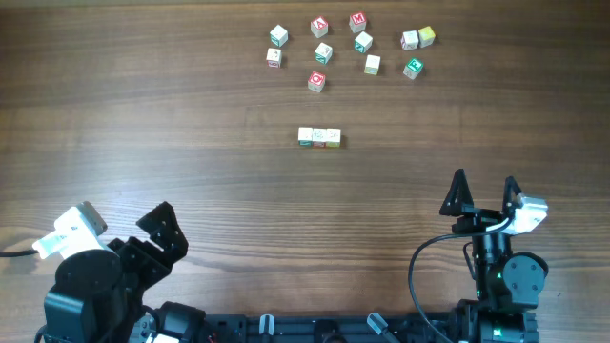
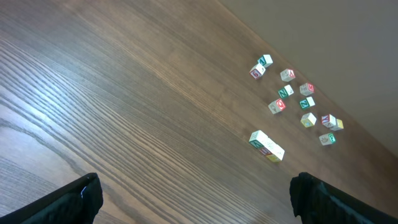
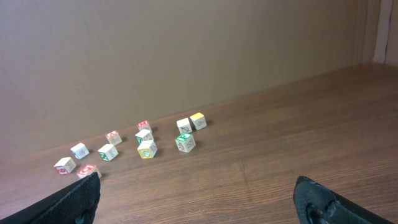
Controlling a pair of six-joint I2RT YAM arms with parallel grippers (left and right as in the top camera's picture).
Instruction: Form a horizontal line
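Note:
The horizontal line (image 1: 319, 137) is three small whitish letter cubes touching edge to edge, lying mid-table. In the left wrist view the horizontal line (image 2: 267, 145) runs diagonally, with green, red and yellowish sides showing. It is out of the right wrist view. My left gripper (image 1: 158, 232) rests at the near left, open and holding nothing; its black fingers (image 2: 79, 198) stand far apart over bare wood. At the near right, my right gripper (image 1: 485, 189) is open too, well short of the row, and its fingertips (image 3: 323, 199) frame bare table.
Several loose letter cubes (image 1: 348, 46) lie scattered beyond the row near the far edge; the same loose cubes (image 2: 292, 99) (image 3: 144, 148) show in both wrist views. A plain wall (image 3: 186, 50) rises behind the table. The arm bases (image 1: 315, 329) line the near edge.

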